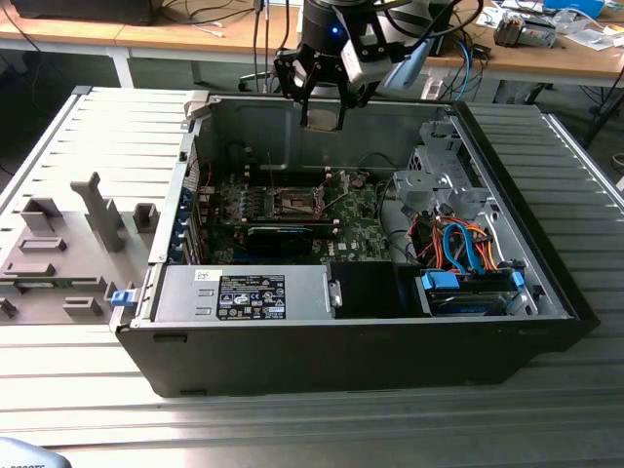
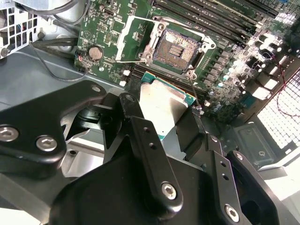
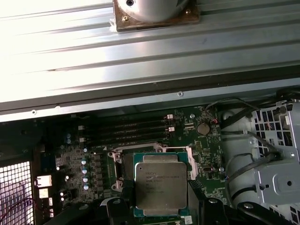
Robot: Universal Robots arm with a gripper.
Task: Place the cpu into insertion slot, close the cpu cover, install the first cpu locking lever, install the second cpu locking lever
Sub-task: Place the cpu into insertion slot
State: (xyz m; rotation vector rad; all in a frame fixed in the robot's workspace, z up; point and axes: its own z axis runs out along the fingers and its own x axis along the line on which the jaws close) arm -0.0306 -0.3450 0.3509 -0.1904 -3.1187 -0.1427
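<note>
My gripper hangs over the open computer case, above the green motherboard, shut on the cpu. The chip's silvery-grey top faces the camera in the first wrist view, cpu, with a black finger on each side of it. Below it, in the second wrist view, lies the insertion slot, a dark square recess with a metal rim and nothing in it. The cpu cover stands swung open beside the slot. In the exterior view the insertion slot sits below the gripper, apart from it.
Long black memory slots run beside the socket. A metal drive cage with orange and blue cables fills the case toward the exterior view's right. A labelled power supply lies at the front. A grey fixture block stands outside the case.
</note>
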